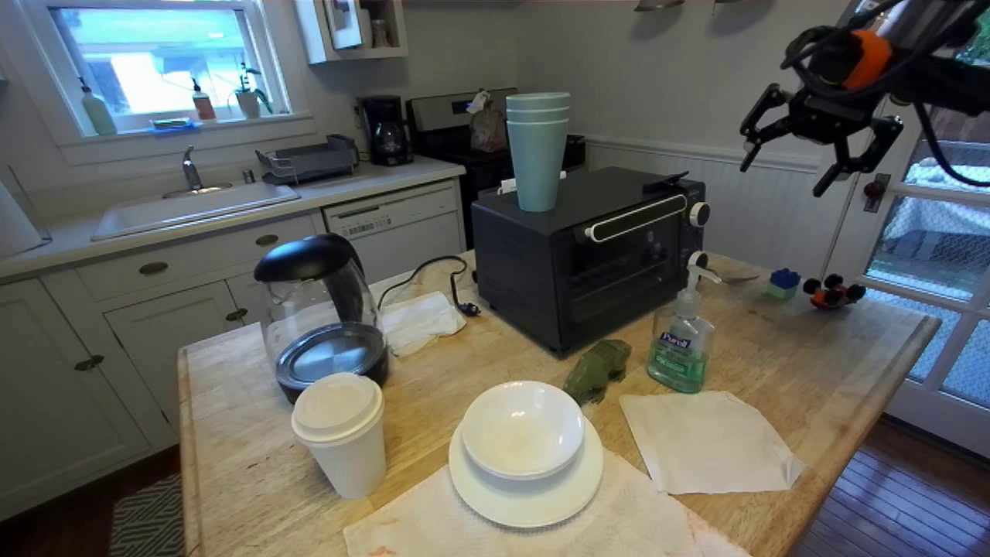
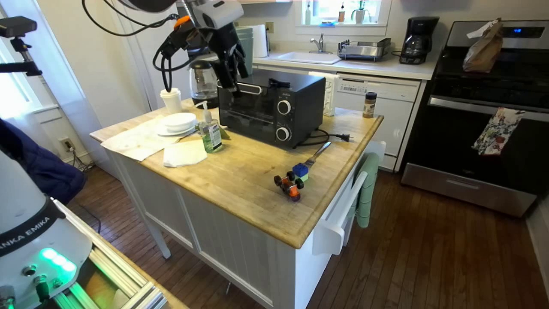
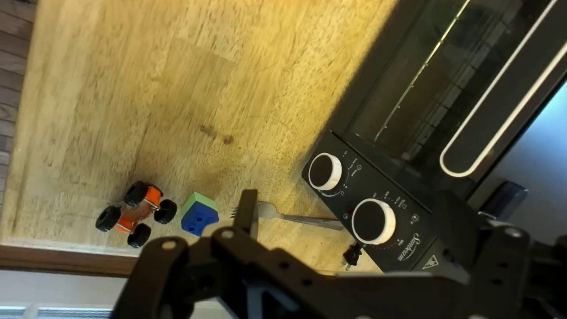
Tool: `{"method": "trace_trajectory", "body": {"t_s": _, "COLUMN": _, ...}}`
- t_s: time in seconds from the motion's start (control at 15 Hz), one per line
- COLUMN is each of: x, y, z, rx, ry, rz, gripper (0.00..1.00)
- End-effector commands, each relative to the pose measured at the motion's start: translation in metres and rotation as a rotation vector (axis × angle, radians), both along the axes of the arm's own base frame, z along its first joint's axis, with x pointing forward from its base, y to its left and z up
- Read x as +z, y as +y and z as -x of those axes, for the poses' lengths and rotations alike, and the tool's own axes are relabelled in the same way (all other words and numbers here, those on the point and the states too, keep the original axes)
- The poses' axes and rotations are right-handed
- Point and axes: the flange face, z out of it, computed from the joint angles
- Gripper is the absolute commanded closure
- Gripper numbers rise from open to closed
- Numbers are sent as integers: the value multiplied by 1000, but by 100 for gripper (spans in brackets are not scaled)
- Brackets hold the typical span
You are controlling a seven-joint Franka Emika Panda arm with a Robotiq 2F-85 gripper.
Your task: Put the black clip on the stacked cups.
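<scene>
Black oven [image 1: 514,267] on wooden kitchen table [image 1: 812,356] bears cups [image 1: 537,158].

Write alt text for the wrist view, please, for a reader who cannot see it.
An open, empty gripper at the bottom, above a wooden table; at right, a black Sunbeam toaster oven with white-ringed knobs and, apparently, the black clip on top. On the table lie an orange toy car, a blue-and-green block and a fork.
</scene>
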Motion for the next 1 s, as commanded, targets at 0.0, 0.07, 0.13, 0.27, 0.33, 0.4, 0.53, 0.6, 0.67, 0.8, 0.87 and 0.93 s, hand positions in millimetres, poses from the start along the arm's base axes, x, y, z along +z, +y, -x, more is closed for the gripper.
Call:
{"method": "trace_trajectory", "body": {"t_s": 0.0, "x": -23, "y": 5, "z": -4, "rx": -156, "ry": -104, "rz": -56, "gripper": 0}}
{"method": "trace_trajectory", "body": {"t_s": 0.07, "x": -29, "y": 5, "z": -5, "rx": -201, "ry": -140, "rz": -64, "gripper": 0}}
{"method": "trace_trajectory", "body": {"t_s": 0.13, "x": -33, "y": 6, "z": -6, "rx": -233, "ry": -180, "rz": -67, "gripper": 0}}
{"method": "trace_trajectory", "body": {"t_s": 0.27, "x": -37, "y": 7, "z": -8, "rx": -295, "ry": -265, "rz": -80, "gripper": 0}}
{"method": "trace_trajectory", "body": {"t_s": 0.33, "x": -37, "y": 9, "z": -10, "rx": -323, "ry": -309, "rz": -84, "gripper": 0}}
{"method": "trace_trajectory", "body": {"t_s": 0.4, "x": -35, "y": 12, "z": -12, "rx": -344, "ry": -357, "rz": -86, "gripper": 0}}
{"method": "trace_trajectory", "body": {"t_s": 0.53, "x": -34, "y": 11, "z": -10, "rx": -312, "ry": -331, "rz": -74, "gripper": 0}}
{"method": "trace_trajectory", "body": {"t_s": 0.6, "x": -34, "y": 15, "z": -13, "rx": -320, "ry": -357, "rz": -79, "gripper": 0}}
{"method": "trace_trajectory", "body": {"t_s": 0.67, "x": -35, "y": 19, "z": -14, "rx": -323, "ry": -366, "rz": -82, "gripper": 0}}
{"method": "trace_trajectory", "body": {"t_s": 0.8, "x": -35, "y": 20, "z": -14, "rx": -325, "ry": -369, "rz": -83, "gripper": 0}}
{"method": "trace_trajectory", "body": {"t_s": 0.87, "x": -35, "y": 19, "z": -14, "rx": -328, "ry": -369, "rz": -83, "gripper": 0}}
{"method": "trace_trajectory", "body": {"t_s": 0.93, "x": -34, "y": 18, "z": -14, "rx": -330, "ry": -369, "rz": -83, "gripper": 0}}
